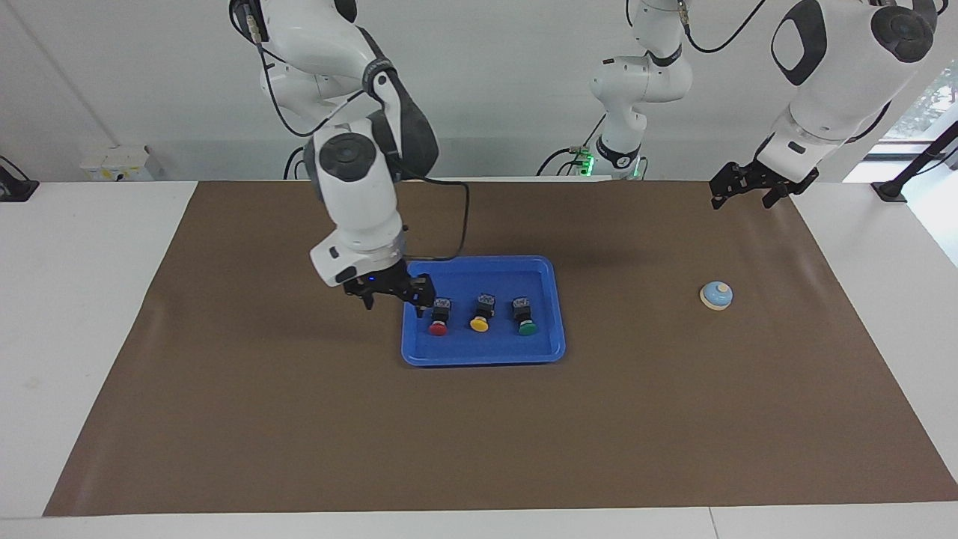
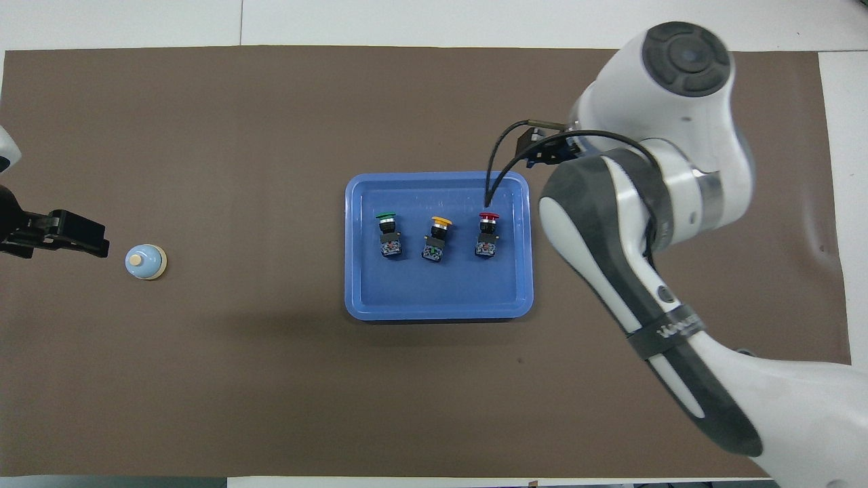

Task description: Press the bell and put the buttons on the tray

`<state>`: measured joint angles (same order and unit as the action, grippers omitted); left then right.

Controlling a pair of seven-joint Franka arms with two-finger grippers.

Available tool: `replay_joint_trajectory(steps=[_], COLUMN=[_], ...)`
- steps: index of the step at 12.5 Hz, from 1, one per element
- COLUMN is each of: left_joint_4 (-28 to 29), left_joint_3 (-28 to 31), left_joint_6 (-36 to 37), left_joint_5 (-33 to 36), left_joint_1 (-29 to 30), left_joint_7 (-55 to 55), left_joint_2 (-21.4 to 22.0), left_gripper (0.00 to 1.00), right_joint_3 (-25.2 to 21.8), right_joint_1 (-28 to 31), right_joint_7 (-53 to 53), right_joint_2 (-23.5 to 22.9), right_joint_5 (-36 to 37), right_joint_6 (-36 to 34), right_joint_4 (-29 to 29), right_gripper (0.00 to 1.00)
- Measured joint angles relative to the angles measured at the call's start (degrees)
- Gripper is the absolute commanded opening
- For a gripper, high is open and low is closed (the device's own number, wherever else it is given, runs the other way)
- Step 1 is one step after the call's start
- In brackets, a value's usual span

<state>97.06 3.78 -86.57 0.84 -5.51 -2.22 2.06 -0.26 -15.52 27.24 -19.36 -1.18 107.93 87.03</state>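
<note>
The blue tray (image 1: 479, 358) lies at the middle of the brown mat. The red button (image 1: 438, 327), the yellow button (image 1: 480, 323) and the green button (image 1: 528, 326) lie in it in a row, caps pointing away from the robots. My right gripper (image 1: 393, 299) hangs open and empty high above the tray's rim at the right arm's end, beside the red button (image 2: 487, 234) and apart from it. The arm hides most of it in the overhead view. The bell (image 1: 716, 295) stands on the mat toward the left arm's end. My left gripper (image 1: 745, 196) is raised, open and empty, beside the bell (image 2: 145, 261).
The brown mat (image 1: 299, 419) covers most of the white table. The tray (image 2: 437, 312) also shows in the overhead view with the green button (image 2: 386, 234) and the yellow button (image 2: 437, 237). A third robot base (image 1: 621, 150) stands at the robots' edge.
</note>
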Motion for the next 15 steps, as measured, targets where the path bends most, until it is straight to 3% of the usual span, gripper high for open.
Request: replay_joint_trajectory(steps=[8,12,15], left_joint_4=[0.0,0.0,0.0], left_joint_3=[0.0,0.0,0.0], left_joint_6=[0.0,0.0,-0.2], left_joint_5=[0.0,0.0,0.0], left_joint_1=[0.0,0.0,0.0], left_joint_7=[0.0,0.0,0.0], left_joint_2=[0.0,0.0,0.0], left_gripper=[1.00,1.00,1.00], right_joint_3=[0.1,0.4,0.4], right_joint_1=[15.1,15.9,16.3], right_joint_7=[-22.1,-22.6,-22.6], right_joint_2=[8.4,17.5,18.9], right_joint_5=[0.0,0.0,0.0], right_joint_6=[-14.8,-20.5,-20.4], right_joint_4=[0.5,5.2,6.9], right_gripper=[1.00,1.00,1.00])
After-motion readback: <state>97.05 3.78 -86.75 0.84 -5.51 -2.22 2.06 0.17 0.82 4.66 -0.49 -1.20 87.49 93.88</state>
